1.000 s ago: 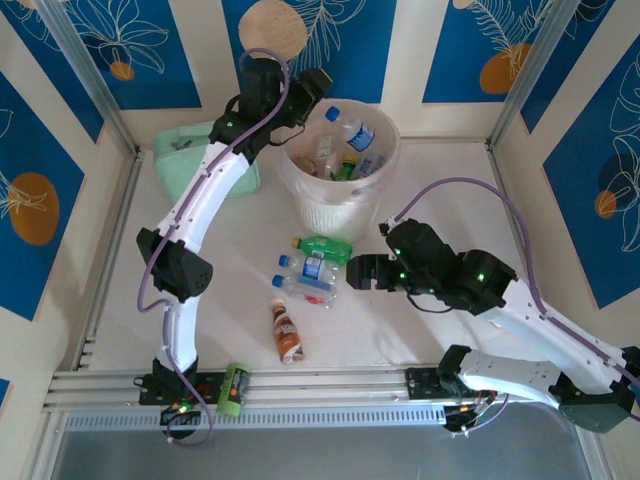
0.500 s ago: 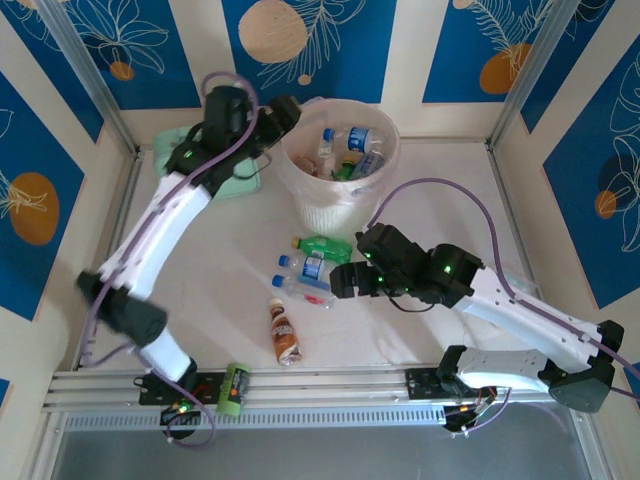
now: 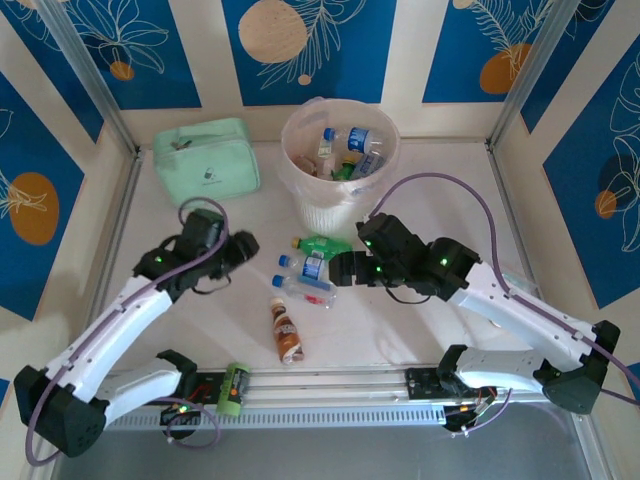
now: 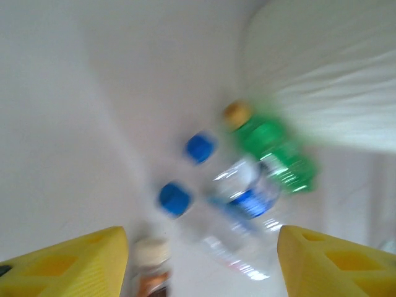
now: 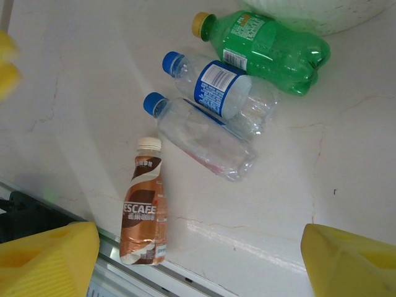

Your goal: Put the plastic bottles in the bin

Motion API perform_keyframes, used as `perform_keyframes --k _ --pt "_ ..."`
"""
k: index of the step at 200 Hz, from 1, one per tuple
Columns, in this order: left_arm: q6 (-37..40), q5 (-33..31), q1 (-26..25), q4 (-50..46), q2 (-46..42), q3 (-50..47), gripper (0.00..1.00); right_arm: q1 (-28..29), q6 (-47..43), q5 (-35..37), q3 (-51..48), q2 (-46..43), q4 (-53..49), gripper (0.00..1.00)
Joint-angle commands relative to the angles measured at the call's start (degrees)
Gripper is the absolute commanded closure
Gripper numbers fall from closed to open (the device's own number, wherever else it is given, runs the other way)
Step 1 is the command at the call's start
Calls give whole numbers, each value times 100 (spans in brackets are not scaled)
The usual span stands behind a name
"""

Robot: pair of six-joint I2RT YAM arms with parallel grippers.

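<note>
The white ribbed bin (image 3: pixel 296 193) stands at the back centre with several bottles inside. Four plastic bottles lie on the table in front of it: a green one (image 3: pixel 328 247) (image 5: pixel 266 46), a clear blue-labelled one (image 3: pixel 310 266) (image 5: pixel 223 93), a plain clear one (image 3: pixel 306 291) (image 5: pixel 201 139) and a brown one (image 3: pixel 287 333) (image 5: pixel 142 210). My left gripper (image 3: pixel 245 247) (image 4: pixel 201 250) hangs open just left of them, holding nothing; its view is blurred. Right of them, my right gripper (image 3: pixel 340 270) (image 5: pixel 198 247) is open and holds nothing.
A mint-green zip pouch (image 3: pixel 205 165) lies at the back left. An aluminium rail (image 3: pixel 330 384) runs along the table's front edge, with a small green item (image 3: pixel 233 388) on it. Patterned walls close in both sides and the back.
My left arm has swung down from the bin's rim to hang above the table left of the lying bottles. The right gripper has edged slightly left toward the bottles.
</note>
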Motion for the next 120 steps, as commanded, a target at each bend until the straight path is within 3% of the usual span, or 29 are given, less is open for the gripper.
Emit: perform_keyframes --k 1,58,87,120 --pt "-326 315 -284 80 58 -334 36 9 76 -131 -107 -51 141 15" --pt "-826 180 -1098 818 1137 -542 39 31 200 -30 -270 -160 91 16" --pt "-1023 46 -1362 776 1522 -478 44 -12 218 17 -306 -235 79 16" --pt "-1057 -42 -1570 632 1768 -414 42 -87 191 1 -306 -271 92 16"
